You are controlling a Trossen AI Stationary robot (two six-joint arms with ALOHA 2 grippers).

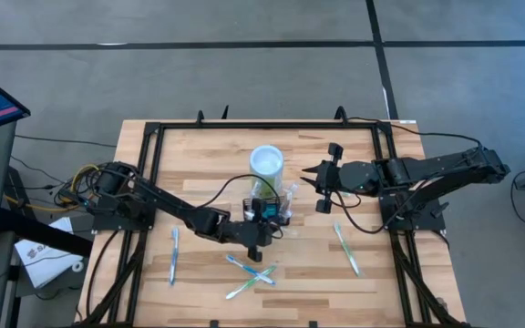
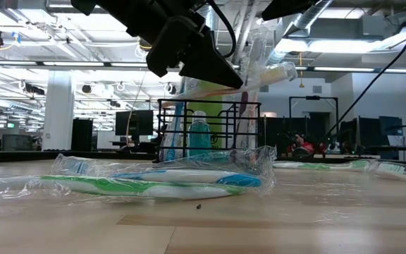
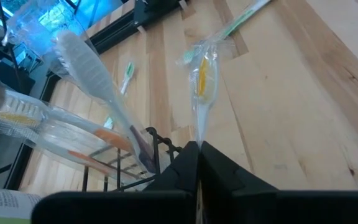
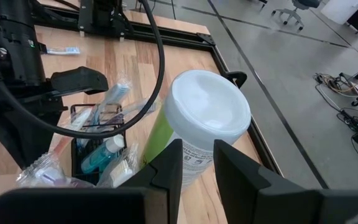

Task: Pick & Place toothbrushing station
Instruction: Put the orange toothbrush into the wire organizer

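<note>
The toothbrushing station (image 1: 272,208), a small black wire caddy (image 2: 210,127), stands mid-table on its base. Several wrapped toothbrushes (image 3: 95,81) and a small blue bottle (image 4: 98,155) stand in it. My left gripper (image 1: 259,230) is at the caddy's near side, shut on a clear-wrapped toothbrush with a yellow head (image 3: 202,78). My right gripper (image 1: 320,187) hovers slightly open to the right of a lime-green cylinder with a white top (image 1: 267,162); in its wrist view the fingers (image 4: 166,168) frame that cylinder (image 4: 207,118) without touching it. My left gripper pinches the wrapped toothbrush by its neck between its two fingers (image 3: 185,163). The fingers come slanting down from the table's near left and lie along the brush. The brush sticks out past the fingertips, its head (image 2: 282,72) above the caddy's rim, clear of the table.
Wrapped toothbrushes lie loose on the wood: one at the near left (image 1: 173,255), a crossed pair in front of the caddy (image 1: 251,271) and one at the right (image 1: 346,248). A black frame (image 1: 153,137) borders the table.
</note>
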